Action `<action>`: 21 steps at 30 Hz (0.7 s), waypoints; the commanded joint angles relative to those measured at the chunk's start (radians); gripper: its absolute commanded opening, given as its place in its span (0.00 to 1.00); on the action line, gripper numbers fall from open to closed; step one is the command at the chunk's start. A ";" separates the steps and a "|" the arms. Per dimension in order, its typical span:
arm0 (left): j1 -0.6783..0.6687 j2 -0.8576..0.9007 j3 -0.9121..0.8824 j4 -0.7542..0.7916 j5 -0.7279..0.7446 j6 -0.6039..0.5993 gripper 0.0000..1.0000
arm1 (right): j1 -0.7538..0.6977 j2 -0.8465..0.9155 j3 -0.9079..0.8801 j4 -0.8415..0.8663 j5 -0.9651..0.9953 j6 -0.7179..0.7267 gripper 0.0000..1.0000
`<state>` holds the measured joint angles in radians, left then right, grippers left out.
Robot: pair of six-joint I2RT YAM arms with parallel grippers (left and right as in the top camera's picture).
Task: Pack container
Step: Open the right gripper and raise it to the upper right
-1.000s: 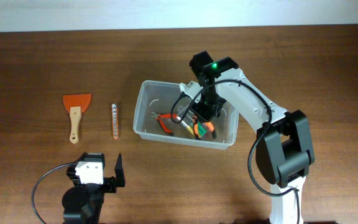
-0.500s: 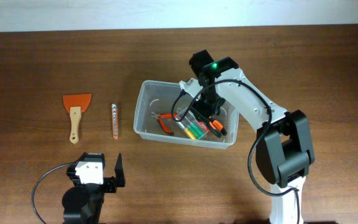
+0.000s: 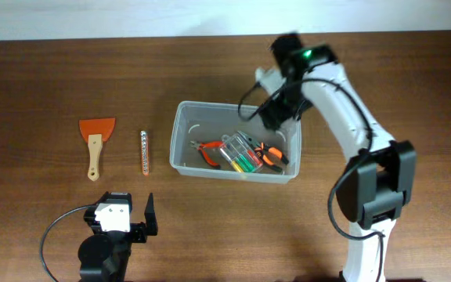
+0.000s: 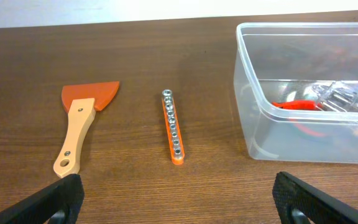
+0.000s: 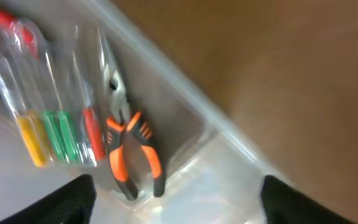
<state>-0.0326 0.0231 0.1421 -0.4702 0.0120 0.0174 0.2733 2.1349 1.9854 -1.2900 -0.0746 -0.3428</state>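
Note:
The container [image 3: 177, 135], a large clear plastic bin, stands mid-table. Inside it lie red-handled pliers [image 3: 207, 152], a clear case of screwdrivers [image 3: 239, 154] and orange-and-black pliers [image 3: 271, 155]. My right gripper [image 3: 276, 116] hangs open and empty above the bin's back right corner. In the right wrist view the orange-and-black pliers [image 5: 132, 152] and the screwdriver case [image 5: 48, 118] rest below my right gripper [image 5: 179, 205], inside the container wall [image 5: 185, 93]. My left gripper [image 3: 124, 221] stays open near the front left edge, well apart from the container [image 4: 303, 134].
An orange scraper with a wooden handle [image 3: 95, 141] and an orange bit holder [image 3: 145, 151] lie on the wood to the left of the bin. The left wrist view shows the scraper [image 4: 79, 121] and the bit holder [image 4: 173, 127] ahead of my left gripper [image 4: 179, 199].
My right gripper opened and rose out of the bin toward the back right. The orange-and-black pliers now lie loose beside the screwdriver case. The left arm has not moved.

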 commanded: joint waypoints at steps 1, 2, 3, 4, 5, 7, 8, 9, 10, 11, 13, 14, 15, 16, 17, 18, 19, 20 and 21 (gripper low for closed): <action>-0.005 -0.006 -0.007 0.003 0.011 -0.003 0.99 | -0.040 -0.002 0.199 -0.051 0.012 0.027 0.99; -0.005 -0.006 -0.007 0.003 0.011 -0.003 0.99 | -0.053 -0.002 0.251 -0.067 0.026 0.046 0.99; -0.005 -0.006 -0.007 0.003 0.011 -0.003 0.99 | -0.064 -0.002 0.292 -0.079 0.042 0.067 0.99; -0.005 -0.006 -0.007 0.003 0.011 -0.003 0.99 | -0.077 -0.002 0.333 -0.093 0.054 0.082 0.99; -0.005 -0.006 -0.007 0.003 0.011 -0.003 0.99 | -0.094 -0.002 0.379 -0.113 0.066 0.099 0.99; -0.005 -0.006 -0.007 0.003 0.011 -0.003 0.99 | -0.126 -0.002 0.452 -0.153 0.069 0.103 0.99; -0.005 -0.006 -0.007 0.003 0.011 -0.003 0.99 | -0.144 -0.002 0.483 -0.172 0.074 0.116 0.99; -0.005 -0.006 -0.007 0.003 0.011 -0.003 0.99 | -0.164 -0.002 0.513 -0.193 0.087 0.137 0.98; -0.005 -0.006 -0.007 0.003 0.011 -0.003 0.99 | -0.185 -0.003 0.541 -0.218 0.097 0.152 0.99; -0.005 -0.006 -0.007 0.003 0.011 -0.003 0.99 | -0.209 -0.002 0.569 -0.245 0.105 0.165 0.98; -0.005 -0.006 -0.007 0.003 0.011 -0.003 0.99 | -0.256 -0.003 0.605 -0.293 0.117 0.187 0.99; -0.005 -0.006 -0.007 0.003 0.011 -0.003 0.99 | -0.278 -0.003 0.614 -0.312 0.117 0.197 0.99; -0.005 -0.006 -0.007 0.003 0.011 -0.003 0.99 | -0.302 -0.004 0.618 -0.328 0.117 0.208 0.99; -0.005 -0.006 -0.007 0.003 0.011 -0.003 0.99 | -0.328 -0.004 0.619 -0.345 0.117 0.225 0.99; -0.005 -0.006 -0.007 0.003 0.011 -0.003 0.99 | -0.354 -0.004 0.619 -0.360 0.117 0.244 0.99; -0.005 -0.006 -0.007 0.003 0.011 -0.003 0.99 | -0.373 -0.004 0.618 -0.373 0.116 0.258 0.99; -0.005 -0.006 -0.007 0.003 0.011 -0.003 0.99 | -0.393 -0.004 0.618 -0.384 0.113 0.271 0.99; -0.005 -0.006 -0.007 0.003 0.011 -0.003 0.99 | -0.414 -0.004 0.618 -0.396 0.113 0.282 0.99; -0.005 -0.006 -0.007 0.003 0.011 -0.003 0.99 | -0.432 -0.004 0.618 -0.402 0.113 0.286 0.99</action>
<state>-0.0326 0.0231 0.1417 -0.4702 0.0120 0.0174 -0.1135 2.1349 2.5855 -1.6798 0.0242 -0.1188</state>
